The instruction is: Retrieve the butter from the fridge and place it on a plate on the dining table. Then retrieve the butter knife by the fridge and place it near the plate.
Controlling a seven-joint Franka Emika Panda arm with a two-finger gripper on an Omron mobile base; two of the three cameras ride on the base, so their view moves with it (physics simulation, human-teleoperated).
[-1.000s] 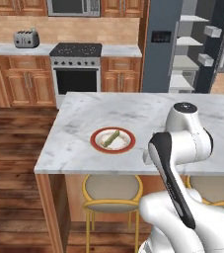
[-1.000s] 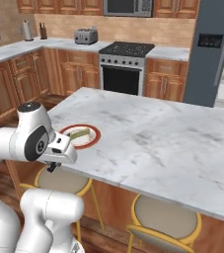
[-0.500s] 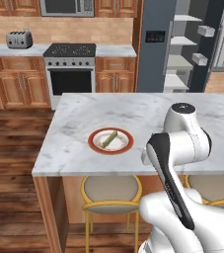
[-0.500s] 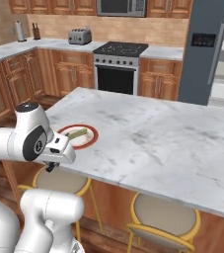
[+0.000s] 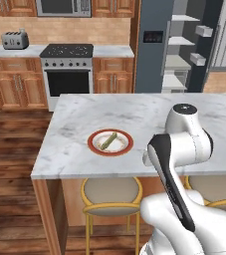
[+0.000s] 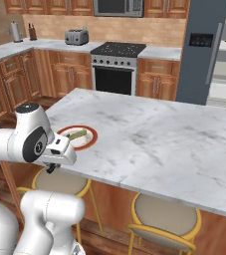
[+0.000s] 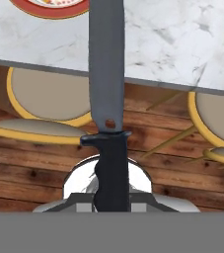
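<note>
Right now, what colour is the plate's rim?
Red-orange around a cream-white centre; the plate shows best in the left base view.

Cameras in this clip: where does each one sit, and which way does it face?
Left base view: behind the arm's left, looking over the dining table at the plate with butter; the arm rises lower right.
Right base view: behind its right, same plate, fridge beyond; the arm rises lower left.
Hand view: along the hand, shut on the butter knife, toward the table edge and stools.
Both base views share table, plate and butter.
</note>
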